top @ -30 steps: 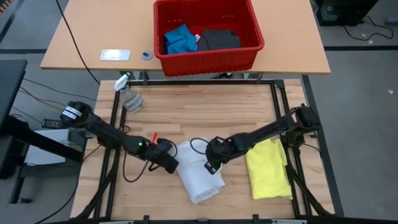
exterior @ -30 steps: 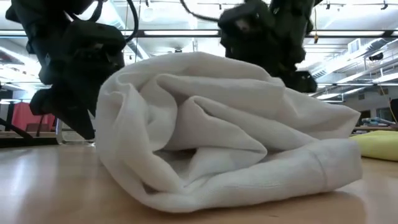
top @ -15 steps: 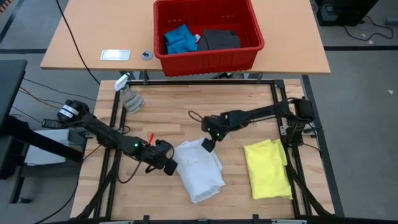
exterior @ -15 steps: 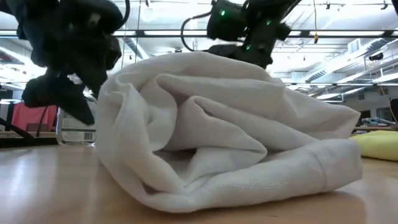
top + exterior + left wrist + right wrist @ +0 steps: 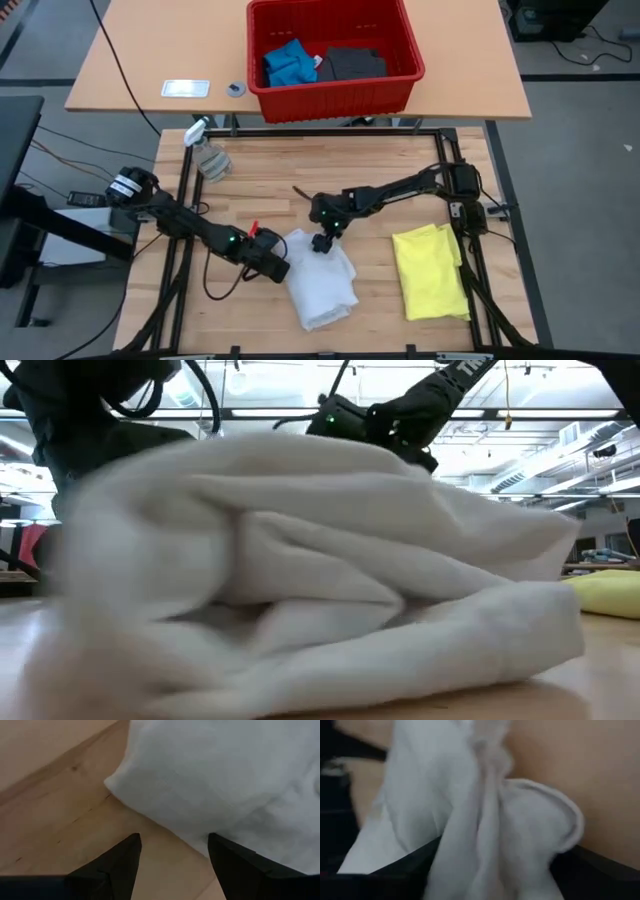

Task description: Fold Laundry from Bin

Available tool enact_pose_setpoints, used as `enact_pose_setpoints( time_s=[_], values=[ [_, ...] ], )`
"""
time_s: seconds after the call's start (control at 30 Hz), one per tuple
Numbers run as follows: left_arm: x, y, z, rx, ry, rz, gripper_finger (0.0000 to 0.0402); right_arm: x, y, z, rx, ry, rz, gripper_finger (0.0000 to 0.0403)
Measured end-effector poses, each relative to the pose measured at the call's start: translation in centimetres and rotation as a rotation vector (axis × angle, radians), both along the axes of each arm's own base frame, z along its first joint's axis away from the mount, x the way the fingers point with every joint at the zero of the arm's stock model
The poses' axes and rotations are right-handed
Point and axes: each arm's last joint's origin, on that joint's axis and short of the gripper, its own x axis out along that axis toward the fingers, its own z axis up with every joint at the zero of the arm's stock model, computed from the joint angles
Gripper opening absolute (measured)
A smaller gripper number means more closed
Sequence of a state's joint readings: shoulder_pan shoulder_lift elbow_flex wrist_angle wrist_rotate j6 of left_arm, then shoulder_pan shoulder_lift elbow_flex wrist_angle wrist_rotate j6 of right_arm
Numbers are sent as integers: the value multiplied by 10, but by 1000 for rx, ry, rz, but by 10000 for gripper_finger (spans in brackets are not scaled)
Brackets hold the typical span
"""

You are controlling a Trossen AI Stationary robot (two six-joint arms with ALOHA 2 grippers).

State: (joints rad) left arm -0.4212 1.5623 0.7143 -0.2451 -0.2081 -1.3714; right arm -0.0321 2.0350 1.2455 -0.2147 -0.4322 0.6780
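**Q:** Positions of cloth and grippers, compared with half a second before?

**A:** White shirt (image 5: pixel 322 279) lies bundled on the wooden table (image 5: pixel 300 170), between the two arms. Its upper edge now sits lower and its outline is narrower than half a second ago; in the low view the bundle (image 5: pixel 300 580) is smeared, its left side shifted outward. Left gripper (image 5: pixel 272 264) rests at the bundle's left edge, a little nearer the shirt than before. Its fingers (image 5: pixel 235 865) are spread, one over bare wood, the other touching the cloth's border, with nothing between them.

**Q:** And the right arm?

**A:** Right gripper (image 5: pixel 322 240) has drawn back leftward and now hangs at the shirt's top edge. Its fingers are spread wide; the right wrist view shows folds of white cloth (image 5: pixel 485 820) bunched between them, though whether the cloth is gripped cannot be told.

**Q:** Other items?

**A:** Yellow T-shirt (image 5: pixel 432 270) lies folded flat on the right of the table, unchanged. Red bin (image 5: pixel 335 90) stands on the tan table beyond, holding a blue piece (image 5: pixel 288 62) and a dark grey piece (image 5: pixel 352 63) side by side. A spray bottle (image 5: pixel 208 155) stands near the far left corner.
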Motion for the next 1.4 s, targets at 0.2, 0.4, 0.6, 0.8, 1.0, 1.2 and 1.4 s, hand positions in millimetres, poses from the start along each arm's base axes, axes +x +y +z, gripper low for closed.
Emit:
enact_pose_setpoints(
  time_s=[0.2,0.4,0.6,0.8,1.0,1.2,1.4],
  values=[
    [3,7,0,0,7,-5,242,4,14,-2,27,-32,4,228],
    [5,12,0,10,10,-10,242,4,14,-2,29,-19,-6,51],
    [4,12,-1,30,15,-24,242,3,13,-1,61,-7,-23,30],
    [1,0,0,14,-20,-16,242,-1,25,13,38,-4,-33,30],
    [-3,-5,-6,7,-101,40,239,-5,47,13,-23,26,-65,30],
    [-12,5,-24,-36,-209,22,170,-9,66,11,-99,50,-117,30],
    [-15,4,-27,-41,-238,-44,92,-10,75,11,-135,50,-166,30]
  ],
)
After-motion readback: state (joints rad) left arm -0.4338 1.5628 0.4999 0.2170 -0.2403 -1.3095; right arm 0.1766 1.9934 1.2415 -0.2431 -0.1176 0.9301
